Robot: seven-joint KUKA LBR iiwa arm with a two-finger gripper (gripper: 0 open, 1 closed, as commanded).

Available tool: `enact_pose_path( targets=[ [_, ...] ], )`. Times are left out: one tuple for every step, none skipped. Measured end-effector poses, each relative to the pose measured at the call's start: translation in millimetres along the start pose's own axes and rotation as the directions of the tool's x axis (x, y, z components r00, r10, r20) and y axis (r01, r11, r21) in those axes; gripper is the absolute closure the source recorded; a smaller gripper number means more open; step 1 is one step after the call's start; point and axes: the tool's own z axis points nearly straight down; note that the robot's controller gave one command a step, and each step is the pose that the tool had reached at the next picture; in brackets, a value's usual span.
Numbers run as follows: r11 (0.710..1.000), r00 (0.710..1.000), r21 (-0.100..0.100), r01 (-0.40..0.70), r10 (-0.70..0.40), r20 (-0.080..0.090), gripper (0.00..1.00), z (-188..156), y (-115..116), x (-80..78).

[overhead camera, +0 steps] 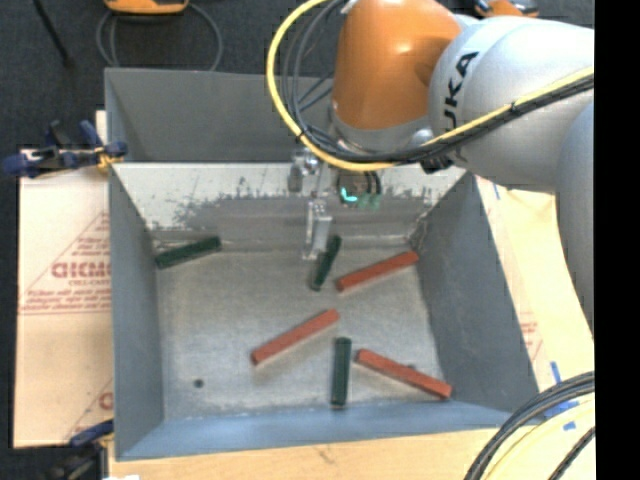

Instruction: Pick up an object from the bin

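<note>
My gripper (pixel 318 236) hangs low at the back middle of the bin, under the orange wrist cover. Its tip is right beside the upper end of a dark green stick (pixel 324 266), which lies tilted just below it; whether they touch is unclear. A red stick (pixel 377 270) lies slanted just to the right of that green one. Nothing shows as held.
Further towards the front lie a long red stick (pixel 295 337), an upright dark green stick (pixel 341 371) and another red stick (pixel 403 373). One more dark green stick (pixel 187 252) rests by the back left wall. The arm covers the back right of the bin.
</note>
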Motion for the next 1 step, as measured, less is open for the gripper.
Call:
enact_pose_path(
  targets=[
    [0.996,0.996,0.003,0.093,-0.093,-0.004,0.00,105.1,-68.4,60.3]
  ],
)
